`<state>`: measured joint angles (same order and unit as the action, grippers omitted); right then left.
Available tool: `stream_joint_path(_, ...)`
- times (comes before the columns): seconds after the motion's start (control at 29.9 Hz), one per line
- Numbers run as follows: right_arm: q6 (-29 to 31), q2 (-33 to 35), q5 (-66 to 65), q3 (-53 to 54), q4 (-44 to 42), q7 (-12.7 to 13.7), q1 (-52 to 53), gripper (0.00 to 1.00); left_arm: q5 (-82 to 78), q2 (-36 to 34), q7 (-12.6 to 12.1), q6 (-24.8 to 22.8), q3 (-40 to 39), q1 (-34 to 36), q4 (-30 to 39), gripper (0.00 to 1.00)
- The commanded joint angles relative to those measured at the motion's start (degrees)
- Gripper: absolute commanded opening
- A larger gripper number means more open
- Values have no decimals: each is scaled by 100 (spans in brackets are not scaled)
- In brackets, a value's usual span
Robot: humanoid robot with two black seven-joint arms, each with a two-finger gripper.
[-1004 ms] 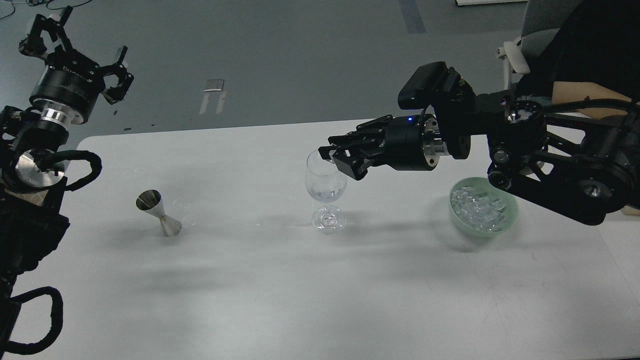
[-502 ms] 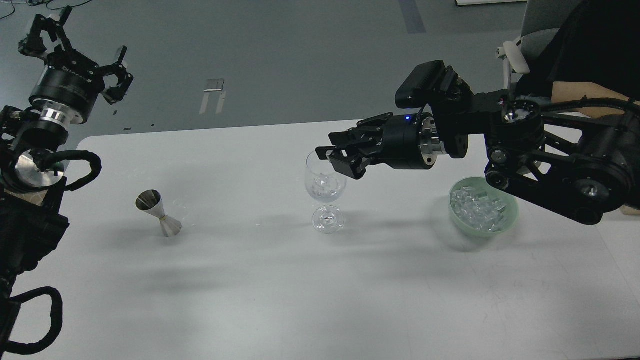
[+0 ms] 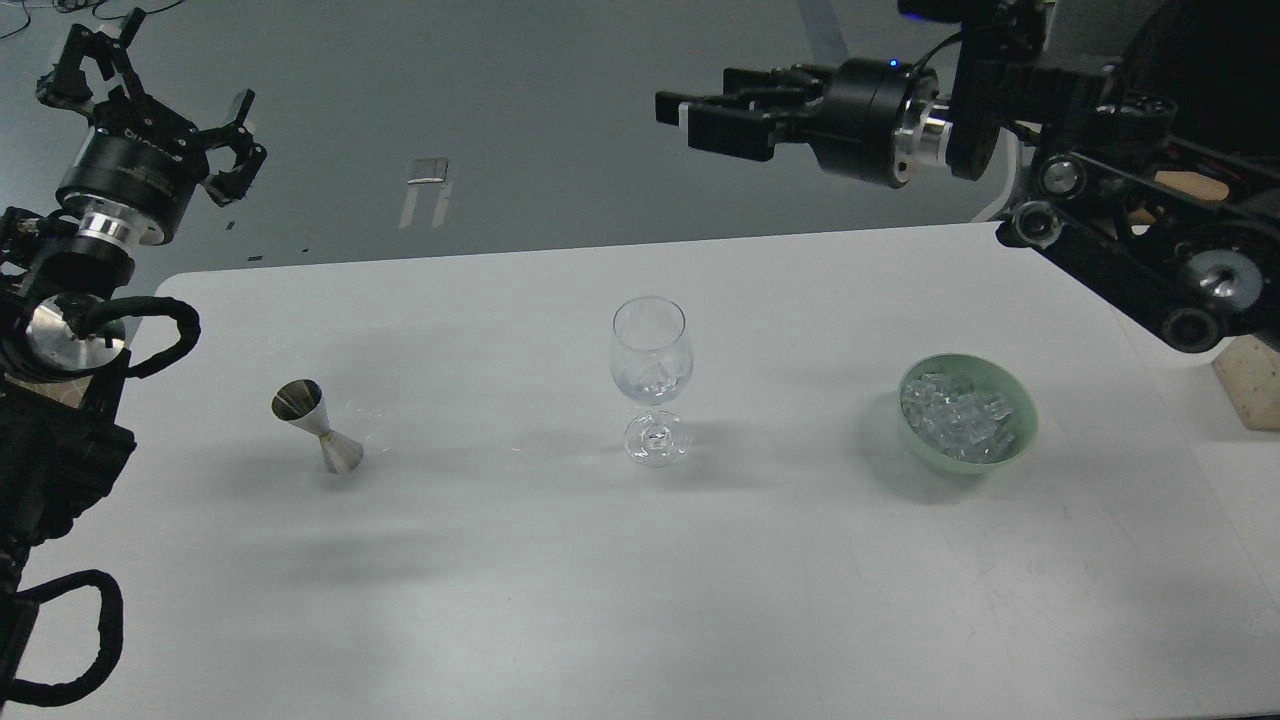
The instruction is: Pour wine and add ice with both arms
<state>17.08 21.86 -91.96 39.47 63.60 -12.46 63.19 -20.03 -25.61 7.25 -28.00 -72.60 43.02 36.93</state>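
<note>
A clear stemmed wine glass stands upright at the table's middle, with a few ice cubes in its bowl; I cannot make out any wine around them. A heap of ice fills a pale green bowl to the right. A steel jigger stands upright at the left. My right gripper is high above and behind the glass, pointing left, open and empty. My left gripper is raised at the far left beyond the table edge, open and empty.
The white table has its back edge well behind the glass. A tan block lies at the right edge under my right arm. My left arm's cables loop over the table's left side.
My right gripper has risen from the glass rim to well above the table and drawn back. The glass now holds ice cubes. The left arm has barely moved.
</note>
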Motion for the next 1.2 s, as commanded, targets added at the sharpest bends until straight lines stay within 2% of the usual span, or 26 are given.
stream_joint_path(0.0,-73,-454,345,753,-1058,-2,88,100,60,64,-22,0,-8,30,-10,98)
stream_joint_path(0.13,-590,-998,591,1650,-2183,16,115,100,25,310,-22,0,-8,249,-80,98)
stream_joint_path(0.27,-872,-1245,1030,1915,-2642,25,167,100,52,548,13,0,-8,382,-80,98)
stream_joint_path(0.4,-1137,-1491,2494,1986,-3282,25,255,100,8,706,-57,0,0,409,-89,98)
stream_joint_path(0.47,-1128,-1492,3024,1959,-3415,25,290,100,-27,689,-136,0,44,417,-107,98)
stream_joint_path(0.57,-1049,-1544,4062,1933,-3705,16,290,99,-28,680,-496,0,483,461,-150,98)
stream_joint_path(0.64,-1049,-1623,4545,1968,-3846,-19,273,99,-10,680,-532,0,790,488,-194,98)
stream_joint_path(0.74,-1031,-1737,5274,1985,-3926,-37,203,99,-10,724,-348,0,985,505,-326,98)
stream_joint_path(0.77,-1005,-1781,5650,1986,-3943,-54,159,99,-27,750,-138,0,1002,505,-370,98)
stream_joint_path(0.8,-944,-1790,5976,1986,-3917,-81,98,99,-28,776,186,0,1002,505,-405,98)
stream_joint_path(0.9,-733,-1930,6312,1986,-3908,-247,36,100,-45,829,653,0,1046,540,-501,98)
stream_joint_path(0.94,-698,-1966,6339,1994,-3899,-300,18,100,-45,829,655,0,1090,575,-546,98)
stream_joint_path(1.0,-688,-2089,6357,2003,-3899,-650,-8,100,-28,829,664,0,1300,681,-721,98)
stream_joint_path(1.07,-645,-2150,6366,2003,-3899,-879,-26,100,25,821,664,0,1319,716,-766,98)
stream_joint_path(1.17,-645,-2186,6366,2038,-3908,-1029,-70,100,78,812,672,0,1293,734,-766,98)
